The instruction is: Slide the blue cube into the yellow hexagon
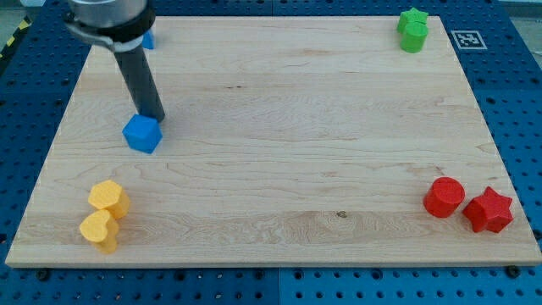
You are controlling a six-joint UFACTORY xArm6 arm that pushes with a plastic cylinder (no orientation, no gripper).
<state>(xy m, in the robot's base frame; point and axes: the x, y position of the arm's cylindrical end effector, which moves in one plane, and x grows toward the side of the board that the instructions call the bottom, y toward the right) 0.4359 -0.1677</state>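
Note:
A blue cube (141, 134) sits on the wooden board at the view's left, a little above the middle. My tip (156, 118) rests just at the cube's upper right edge, touching or nearly touching it. The yellow hexagon (108, 198) lies near the view's bottom left, well below the cube. A second yellow block (99, 230), heart-like in shape, lies right below the hexagon, touching it.
Another blue block (148, 40) peeks out behind the rod at the top left. Two green blocks (413, 30) sit at the top right. A red cylinder (445, 196) and a red star (489, 210) sit at the bottom right. The board's left edge (51, 161) is close.

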